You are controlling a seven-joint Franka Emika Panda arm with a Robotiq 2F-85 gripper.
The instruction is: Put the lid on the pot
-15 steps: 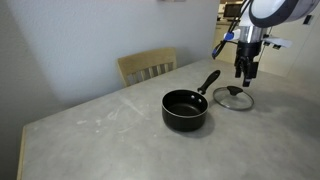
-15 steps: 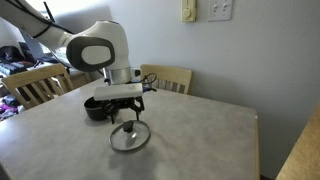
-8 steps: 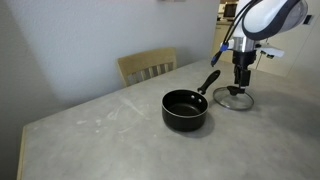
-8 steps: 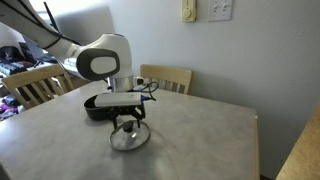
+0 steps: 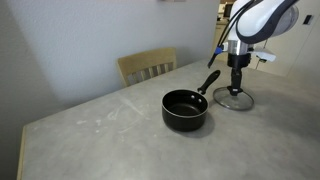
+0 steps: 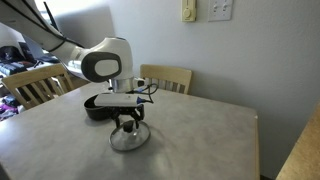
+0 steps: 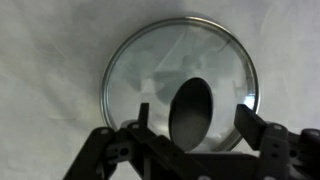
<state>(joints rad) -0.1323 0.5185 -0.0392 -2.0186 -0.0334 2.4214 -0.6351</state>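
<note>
The lid [image 5: 233,98] is a round clear glass disc with a metal rim, lying flat on the table beside the end of the pot's handle. It also shows in an exterior view [image 6: 130,137] and in the wrist view [image 7: 180,85]. Its black knob [image 7: 190,110] sits between the fingers. The pot [image 5: 185,109] is a small black saucepan with its handle pointing toward the lid; in an exterior view [image 6: 97,107] the arm partly hides it. My gripper [image 5: 237,86] is open, low over the lid, its fingers [image 7: 195,122] on either side of the knob, not touching it.
A wooden chair [image 5: 148,66] stands at the table's far edge, and also shows in an exterior view [image 6: 168,78]. Another chair [image 6: 30,88] stands at the table's side. A wall runs behind the table.
My gripper has come down over the lid and its fingers now straddle the knob. The lid and pot have not moved.
</note>
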